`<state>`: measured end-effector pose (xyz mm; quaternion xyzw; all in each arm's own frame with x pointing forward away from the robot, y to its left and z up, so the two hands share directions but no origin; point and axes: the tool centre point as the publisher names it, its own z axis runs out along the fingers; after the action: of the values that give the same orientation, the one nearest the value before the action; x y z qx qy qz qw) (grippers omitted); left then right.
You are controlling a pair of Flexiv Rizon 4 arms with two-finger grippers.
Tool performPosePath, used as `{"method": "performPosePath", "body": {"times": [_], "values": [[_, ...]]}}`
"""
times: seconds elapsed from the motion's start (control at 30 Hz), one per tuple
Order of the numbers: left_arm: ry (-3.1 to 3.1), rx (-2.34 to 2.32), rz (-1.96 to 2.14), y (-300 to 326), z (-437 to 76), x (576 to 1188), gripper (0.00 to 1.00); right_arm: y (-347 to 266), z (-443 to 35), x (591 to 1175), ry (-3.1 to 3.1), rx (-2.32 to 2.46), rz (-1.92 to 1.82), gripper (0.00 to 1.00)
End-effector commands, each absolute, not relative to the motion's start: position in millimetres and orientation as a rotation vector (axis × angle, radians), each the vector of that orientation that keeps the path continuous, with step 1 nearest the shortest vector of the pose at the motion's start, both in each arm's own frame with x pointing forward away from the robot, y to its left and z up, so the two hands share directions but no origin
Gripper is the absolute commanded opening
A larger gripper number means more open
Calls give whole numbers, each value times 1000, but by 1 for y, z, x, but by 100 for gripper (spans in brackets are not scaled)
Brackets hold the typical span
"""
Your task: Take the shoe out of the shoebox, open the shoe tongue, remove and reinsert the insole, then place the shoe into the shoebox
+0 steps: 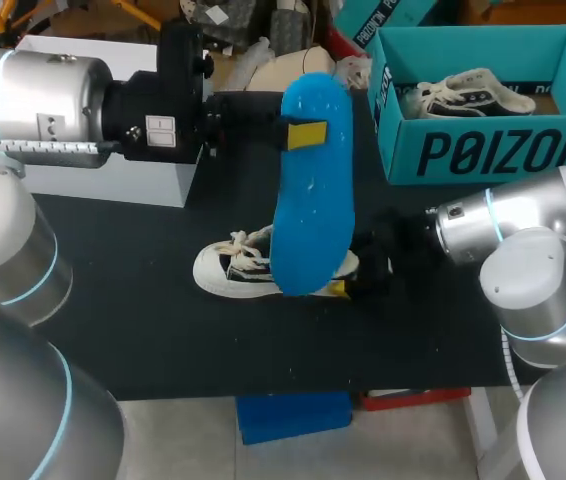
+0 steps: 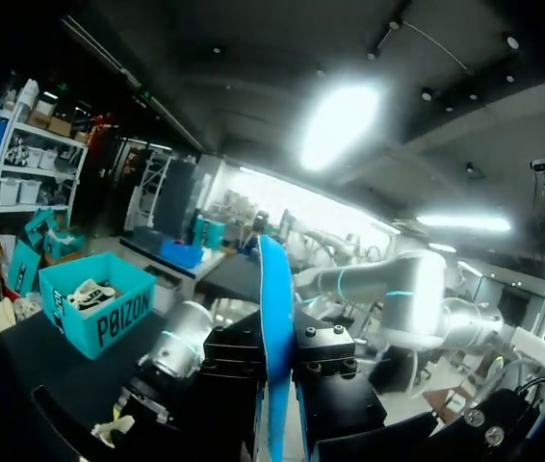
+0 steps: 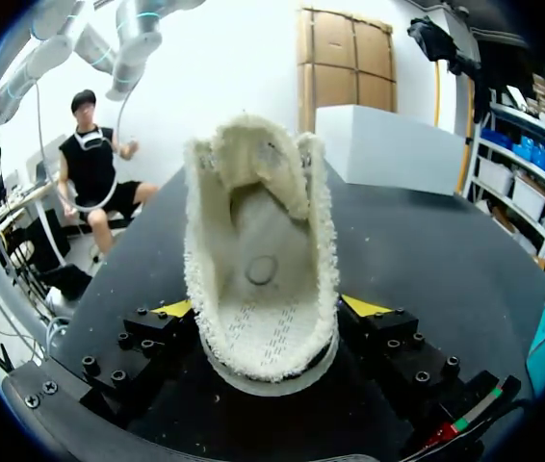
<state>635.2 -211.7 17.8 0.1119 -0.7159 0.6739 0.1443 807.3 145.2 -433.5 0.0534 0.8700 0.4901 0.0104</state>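
The bright blue insole (image 1: 311, 190) is out of the shoe, held upright in the air with its broad face showing in the head view and its lower end over the shoe's heel. The white shoe (image 1: 233, 270), with dark trim and loose laces, lies mid-table (image 1: 163, 330), toe to the left, its opening wide and bare inside. The teal shoebox (image 1: 493, 150) stands open at the far right, a second shoe (image 1: 463, 95) in it.

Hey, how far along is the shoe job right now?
Done: the shoe is out of the shoebox and on the table, and its insole is out. In hand: the left gripper is shut on the blue insole, held above the shoe, while the right gripper clamps the heel. Left: reinsert the insole and put the shoe into the shoebox.
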Motion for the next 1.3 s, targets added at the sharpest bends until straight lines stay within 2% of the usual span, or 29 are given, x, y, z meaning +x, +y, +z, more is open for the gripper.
{"method": "performPosePath", "body": {"times": [0.03,0.33,0.77,0.8,0.83,1.3], "values": [[-2043,389,1923,-198,36,620,0,145,-435,808,2717,168,1529,0],[-1948,392,1953,-188,59,605,0,145,-435,808,2717,168,1529,0],[-1953,400,1976,-183,60,604,0,142,-433,809,2733,161,1504,0],[-1953,400,1976,-183,60,604,0,142,-431,810,2747,161,1492,36],[-1953,400,1976,-183,60,604,0,140,-430,811,2750,158,1485,100],[-1953,400,1976,-183,60,604,0,119,-410,817,2986,95,1071,100]]}}
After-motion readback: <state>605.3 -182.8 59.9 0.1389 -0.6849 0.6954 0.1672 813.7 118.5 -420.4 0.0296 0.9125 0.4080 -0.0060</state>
